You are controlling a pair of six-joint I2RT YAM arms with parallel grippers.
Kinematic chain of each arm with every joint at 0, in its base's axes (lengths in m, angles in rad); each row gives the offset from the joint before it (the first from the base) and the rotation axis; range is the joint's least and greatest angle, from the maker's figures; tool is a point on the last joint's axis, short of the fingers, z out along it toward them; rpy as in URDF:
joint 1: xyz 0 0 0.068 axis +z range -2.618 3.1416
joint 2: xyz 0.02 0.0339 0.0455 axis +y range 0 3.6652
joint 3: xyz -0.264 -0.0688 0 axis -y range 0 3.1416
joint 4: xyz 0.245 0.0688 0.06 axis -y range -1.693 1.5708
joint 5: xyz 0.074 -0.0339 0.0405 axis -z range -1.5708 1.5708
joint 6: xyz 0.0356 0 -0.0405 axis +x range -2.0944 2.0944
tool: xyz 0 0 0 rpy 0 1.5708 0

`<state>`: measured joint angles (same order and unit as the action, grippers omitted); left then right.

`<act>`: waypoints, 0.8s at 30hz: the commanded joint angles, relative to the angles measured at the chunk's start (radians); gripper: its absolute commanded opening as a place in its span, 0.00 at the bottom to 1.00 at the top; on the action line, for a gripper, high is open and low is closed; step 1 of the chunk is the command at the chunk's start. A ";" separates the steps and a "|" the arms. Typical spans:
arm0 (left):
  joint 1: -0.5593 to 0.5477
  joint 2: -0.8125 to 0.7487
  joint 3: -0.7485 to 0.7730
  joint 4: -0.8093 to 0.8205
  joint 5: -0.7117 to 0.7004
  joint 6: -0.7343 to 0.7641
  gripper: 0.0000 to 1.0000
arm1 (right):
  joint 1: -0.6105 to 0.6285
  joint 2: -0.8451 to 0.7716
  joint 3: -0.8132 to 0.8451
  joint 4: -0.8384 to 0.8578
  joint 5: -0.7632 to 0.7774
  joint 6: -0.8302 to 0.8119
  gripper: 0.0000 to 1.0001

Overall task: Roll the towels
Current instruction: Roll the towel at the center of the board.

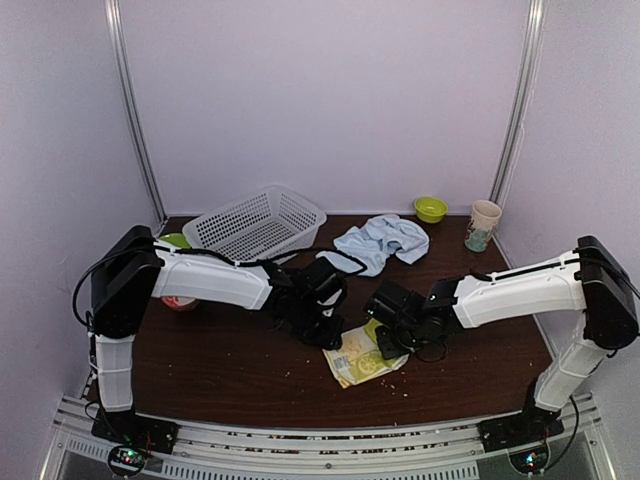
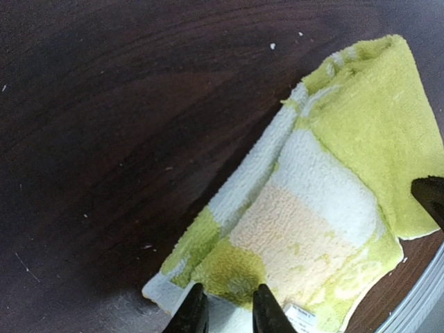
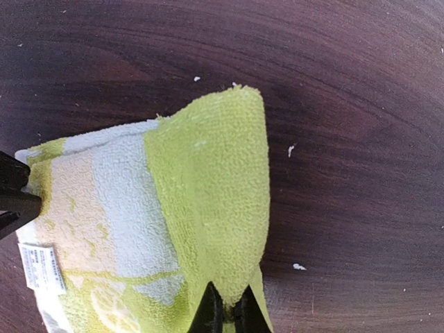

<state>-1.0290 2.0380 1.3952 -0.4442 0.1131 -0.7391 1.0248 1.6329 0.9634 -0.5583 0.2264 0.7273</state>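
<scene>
The lime-green towel (image 1: 362,360) with lemon print lies partly folded near the front middle of the table, between both arms. In the left wrist view the lime-green towel (image 2: 326,208) shows a white label at its near edge. My left gripper (image 2: 225,288) has its fingertips pressed on either side of a bunched green fold at the towel's corner. My right gripper (image 3: 227,295) is shut on the edge of the towel's plain green flap (image 3: 208,180), which is lifted and folded over. The pale blue towel (image 1: 380,240) lies crumpled at the back, untouched.
A white mesh basket (image 1: 255,222) stands tilted at the back left. A green bowl (image 1: 431,208) and a patterned cup (image 1: 484,225) stand at the back right. A red-and-white object (image 1: 180,302) sits under the left arm. White crumbs dot the dark table (image 1: 230,360).
</scene>
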 commanded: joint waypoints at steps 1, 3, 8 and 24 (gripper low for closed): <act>-0.001 0.017 -0.013 0.031 0.015 -0.006 0.22 | 0.010 -0.005 0.013 0.032 -0.009 0.015 0.00; -0.002 0.017 -0.013 0.033 0.015 -0.005 0.22 | 0.011 -0.013 0.006 0.049 -0.028 0.016 0.02; -0.001 0.018 -0.017 0.036 0.014 -0.006 0.22 | 0.011 -0.025 -0.010 0.083 -0.064 0.013 0.12; -0.001 0.018 -0.020 0.038 0.013 -0.011 0.21 | 0.011 -0.097 -0.093 0.236 -0.194 -0.014 0.23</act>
<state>-1.0290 2.0384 1.3853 -0.4332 0.1154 -0.7410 1.0283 1.5784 0.8982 -0.3885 0.0788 0.7296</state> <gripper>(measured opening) 0.215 0.219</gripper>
